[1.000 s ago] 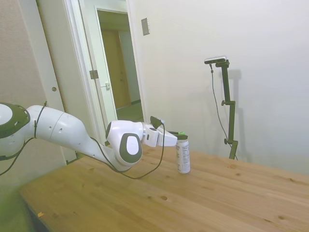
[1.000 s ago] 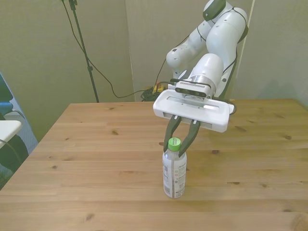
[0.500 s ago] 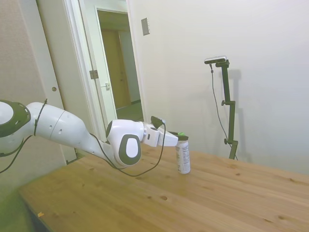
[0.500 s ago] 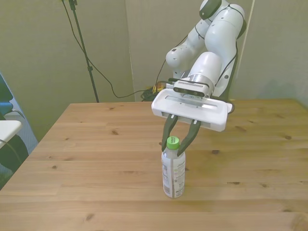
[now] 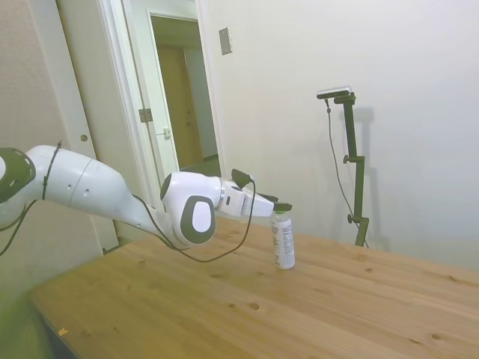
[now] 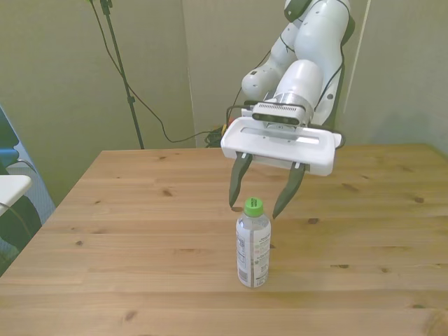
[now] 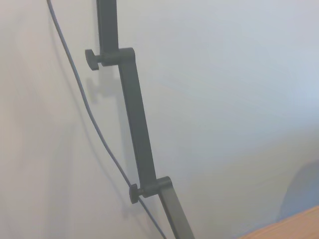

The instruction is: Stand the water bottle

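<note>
The white arm reaches nearly level over the wooden table [image 5: 224, 307], its gripper [image 6: 265, 210] spread wide, one finger either side of the green cap without touching. The water bottle [image 6: 253, 248] stands upright mid-table. Its label print is unreadable.

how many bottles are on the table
1: the water bottle stands upright mid-table, just below the open claw. Nothing in view could hide another.
</note>
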`<state>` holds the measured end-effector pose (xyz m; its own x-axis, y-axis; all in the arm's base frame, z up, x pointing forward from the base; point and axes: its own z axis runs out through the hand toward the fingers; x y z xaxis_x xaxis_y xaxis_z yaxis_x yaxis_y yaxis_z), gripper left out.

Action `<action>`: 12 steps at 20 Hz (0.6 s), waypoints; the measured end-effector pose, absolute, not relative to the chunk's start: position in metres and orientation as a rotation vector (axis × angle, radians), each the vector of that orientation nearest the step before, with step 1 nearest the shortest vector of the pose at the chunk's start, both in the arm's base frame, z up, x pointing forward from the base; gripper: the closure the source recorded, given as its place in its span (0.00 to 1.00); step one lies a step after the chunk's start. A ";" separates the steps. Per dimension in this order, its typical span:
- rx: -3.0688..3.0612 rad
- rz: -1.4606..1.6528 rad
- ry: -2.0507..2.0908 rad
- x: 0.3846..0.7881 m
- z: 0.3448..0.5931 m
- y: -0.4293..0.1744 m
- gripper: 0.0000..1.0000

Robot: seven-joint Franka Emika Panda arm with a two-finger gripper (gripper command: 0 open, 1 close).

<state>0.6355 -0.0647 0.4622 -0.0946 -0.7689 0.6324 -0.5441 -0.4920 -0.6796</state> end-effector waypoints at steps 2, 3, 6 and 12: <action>-2.018 -1.571 1.459 0.625 0.480 -0.067 0.00; -2.063 -1.527 1.456 0.619 0.488 -0.068 0.00; -2.185 -1.353 1.469 0.600 0.504 -0.070 0.00; -2.399 -1.033 1.437 0.583 0.504 -0.082 0.00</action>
<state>0.5829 -0.0817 0.5040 0.2998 -0.8262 0.4769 -0.7156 -0.5254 -0.4603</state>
